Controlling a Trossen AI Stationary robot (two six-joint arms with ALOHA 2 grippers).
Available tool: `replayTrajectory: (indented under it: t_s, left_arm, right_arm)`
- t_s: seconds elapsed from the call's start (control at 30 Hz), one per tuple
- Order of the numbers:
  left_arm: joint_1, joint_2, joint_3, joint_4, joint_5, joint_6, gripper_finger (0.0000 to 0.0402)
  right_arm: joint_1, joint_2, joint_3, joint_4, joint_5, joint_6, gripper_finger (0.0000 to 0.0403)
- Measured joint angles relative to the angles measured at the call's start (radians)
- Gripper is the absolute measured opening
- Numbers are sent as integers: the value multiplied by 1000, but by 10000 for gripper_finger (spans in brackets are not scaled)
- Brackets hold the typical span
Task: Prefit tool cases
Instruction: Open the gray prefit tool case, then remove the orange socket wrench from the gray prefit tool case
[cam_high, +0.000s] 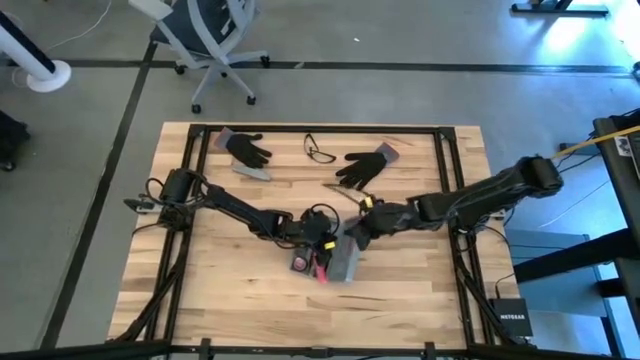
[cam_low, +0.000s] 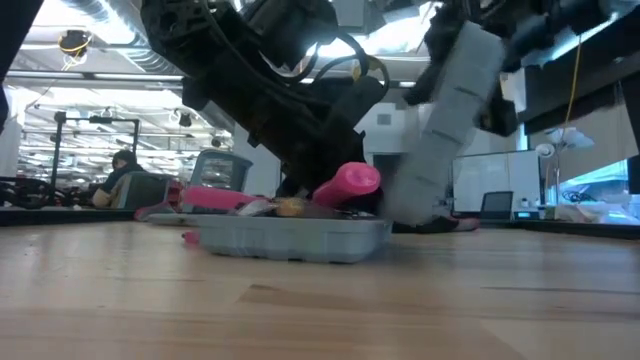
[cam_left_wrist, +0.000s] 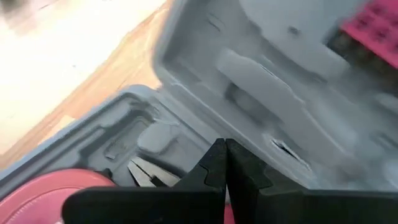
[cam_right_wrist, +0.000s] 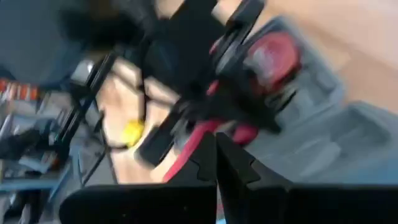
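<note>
The grey tool case (cam_high: 343, 263) lies open near the table's middle. Its base half (cam_low: 300, 238) rests flat on the wood and holds red and pink-handled tools (cam_low: 348, 184), among them a round red one (cam_left_wrist: 50, 193). Its lid (cam_low: 450, 120) stands steeply tilted up from the hinge edge. My left gripper (cam_high: 318, 243) is shut, its tips (cam_left_wrist: 225, 163) low over the base half's moulded slots. My right gripper (cam_high: 355, 238) is shut at the raised lid's far side, coming from the table's right; its wrist view (cam_right_wrist: 216, 155) looks at the left arm and the red tools. My left gripper points slanting down into the base half near the hinge (cam_left_wrist: 205, 134); I cannot tell whether its shut tips touch the case or a tool. My right gripper's shut fingers are at the raised lid (cam_low: 470, 70). The gripper itself hides the place of contact. The lid leans tilted, its hinge edge on the base half.
Two black gloves (cam_high: 245, 150) (cam_high: 365, 165), a thin black loop (cam_high: 320, 150) and a loose tool (cam_high: 340, 190) lie toward the far edge. An office chair (cam_high: 205, 40) stands beyond the table. A person (cam_low: 125, 170) sits in the room behind.
</note>
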Motion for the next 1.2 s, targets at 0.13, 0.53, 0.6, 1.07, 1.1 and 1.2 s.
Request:
replayTrajectory:
  t_s: [0.13, 0.53, 0.6, 1.07, 1.1, 1.2]
  left_arm:
    - [0, 0, 0, 1, 1, -2, 0]
    - [11, 0, 0, -4, 6, 0, 0]
    - [12, 0, 0, -3, 6, -2, 0]
    - [51, -137, 16, -25, 5, 196, 0]
    - [56, -156, 16, -49, 5, 212, 0]
    - [72, -231, 18, -192, 17, 218, 0]
  right_arm:
    - [45, 49, 18, -68, -55, -4, 0]
    - [118, 53, 3, -367, 32, -3, 0]
    - [118, 65, -6, -353, 66, -2, 0]
    - [79, 7, -12, -325, 219, -43, 0]
    - [71, 0, -12, -323, 219, -51, 0]
    - [47, -15, -12, -303, 200, -75, 0]
